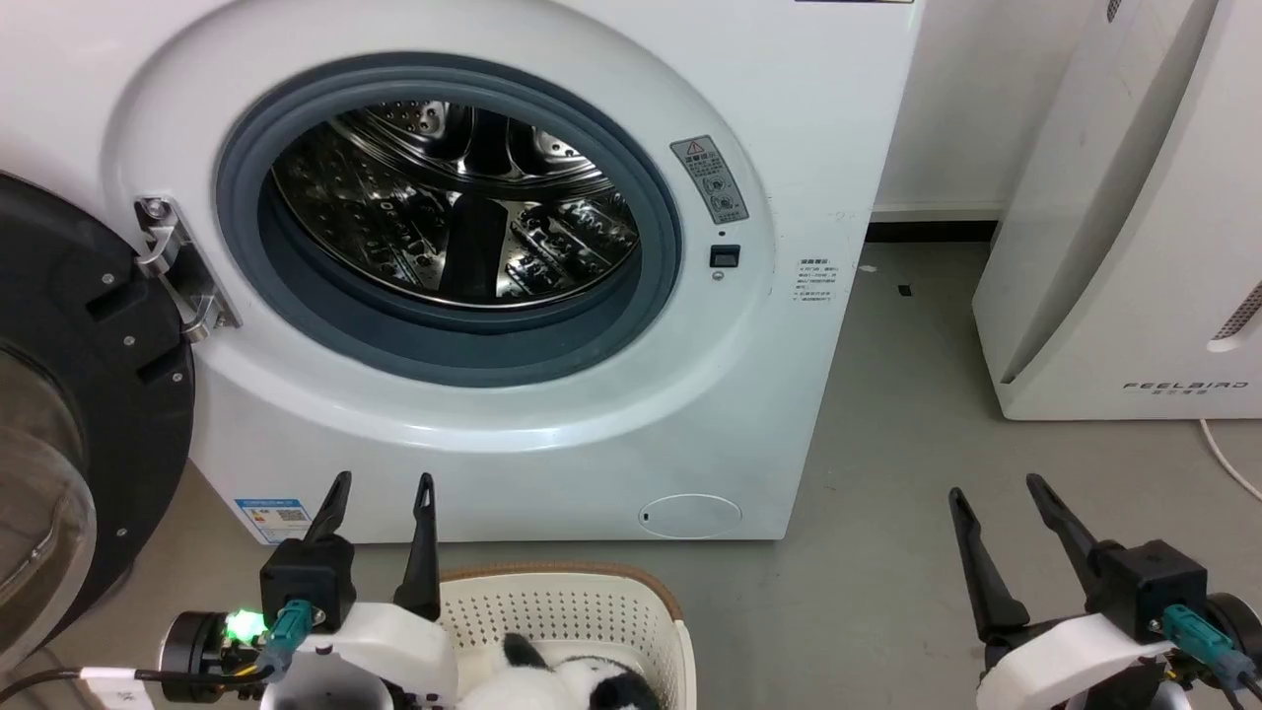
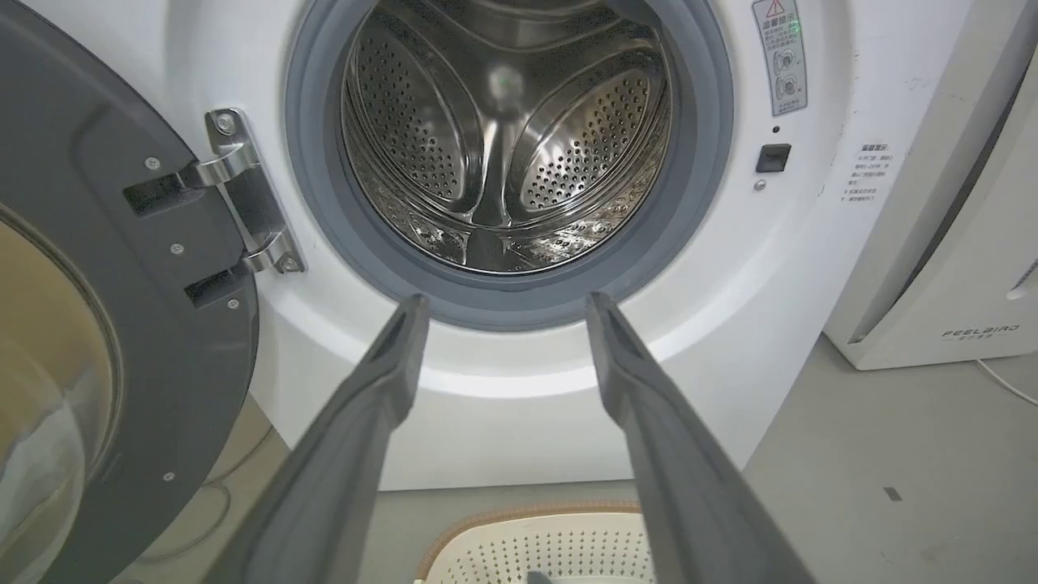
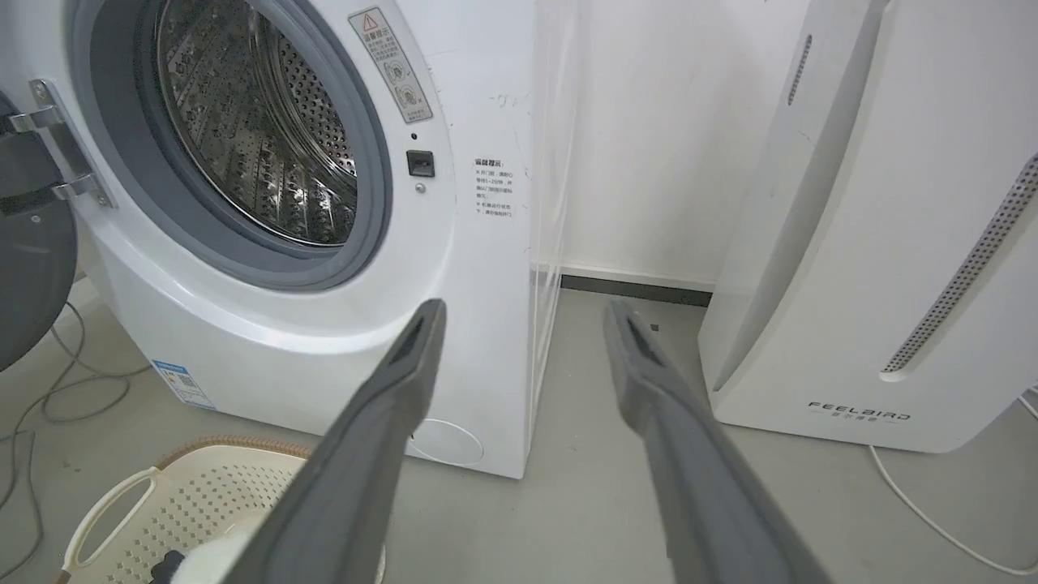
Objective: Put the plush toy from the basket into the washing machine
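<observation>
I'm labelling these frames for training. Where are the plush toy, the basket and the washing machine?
plush toy [image 1: 523, 690]: head view, white fur of its body.
basket [image 1: 562, 606]: head view, perforated inner back wall.
washing machine [image 1: 552, 483]: head view, white front panel below the door opening.
</observation>
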